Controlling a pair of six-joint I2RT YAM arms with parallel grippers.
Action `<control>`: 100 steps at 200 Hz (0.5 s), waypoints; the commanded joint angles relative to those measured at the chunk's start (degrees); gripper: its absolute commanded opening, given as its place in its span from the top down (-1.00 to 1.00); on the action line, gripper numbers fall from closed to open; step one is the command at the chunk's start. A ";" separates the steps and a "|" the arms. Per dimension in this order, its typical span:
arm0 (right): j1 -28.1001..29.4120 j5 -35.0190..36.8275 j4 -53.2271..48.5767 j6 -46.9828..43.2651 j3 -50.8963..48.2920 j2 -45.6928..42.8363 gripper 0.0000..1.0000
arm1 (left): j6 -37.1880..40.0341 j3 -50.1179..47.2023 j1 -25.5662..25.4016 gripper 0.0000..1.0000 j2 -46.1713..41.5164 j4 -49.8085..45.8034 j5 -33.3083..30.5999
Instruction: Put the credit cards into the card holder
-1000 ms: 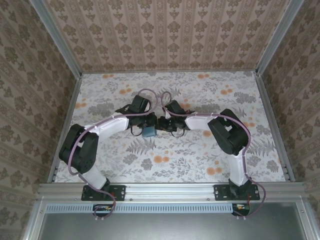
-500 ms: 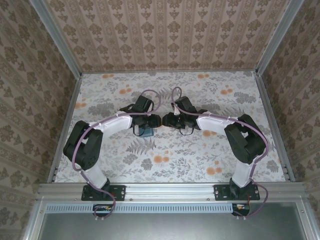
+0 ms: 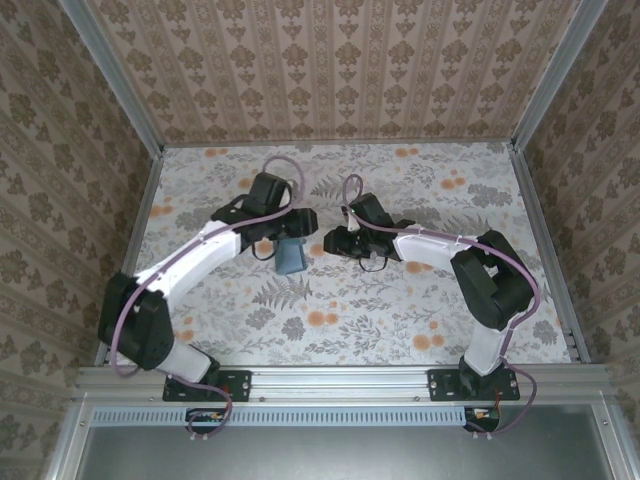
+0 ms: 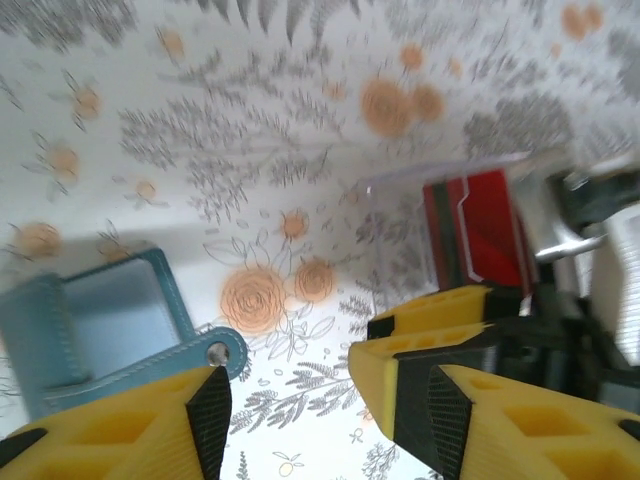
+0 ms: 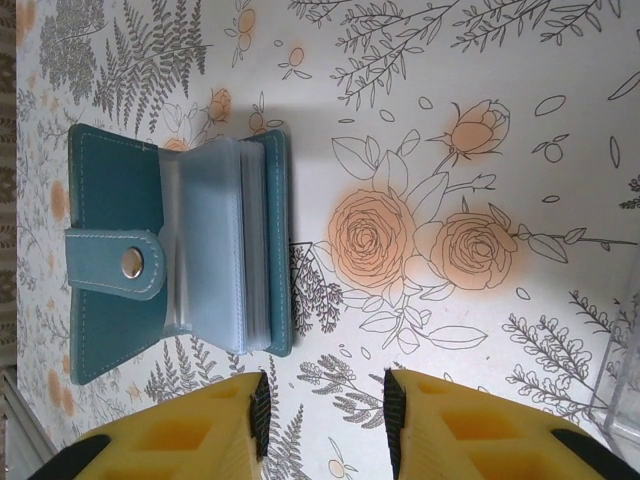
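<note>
Teal-blue on the floral table [image 3: 420, 320]: found the card holder [image 3: 292, 258] lying flat near the middle of the top view. Starting at the left, followed the left arm [image 3: 190, 265] up and inward to the left jaws, hanging close by the holder's far side. Saw them standing open from the left wrist, yellow fingers [image 4: 130, 430] well apart with tabletop and a right fingertip showing between and nothing gripped. Noted the card holder [image 4: 100, 330] low at the left there, partly behind one finger, its strap reaching toward the gap. Further right in that view, made out a clear tray [image 4: 395, 215] with red credit cards [image 4: 490, 235] standing in it, apart from the holder. Looked next at the right jaws in the top view, just right of the holder and not touching it, at the end of the right arm [image 3: 430, 243]. Saw them open too from the right wrist, fingers [image 5: 470, 435] apart and empty. Found the holder [image 5: 180, 265] spread like a book there, clear sleeves showing, strap folded across the left panel. Caught a corner of the tray [image 5: 625, 385] at the far right edge.
</note>
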 commanded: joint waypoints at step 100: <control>2.61 0.35 -2.91 -1.69 2.95 4.59 0.22 | -1.49 -18.63 10.86 0.83 -4.35 6.34 -0.23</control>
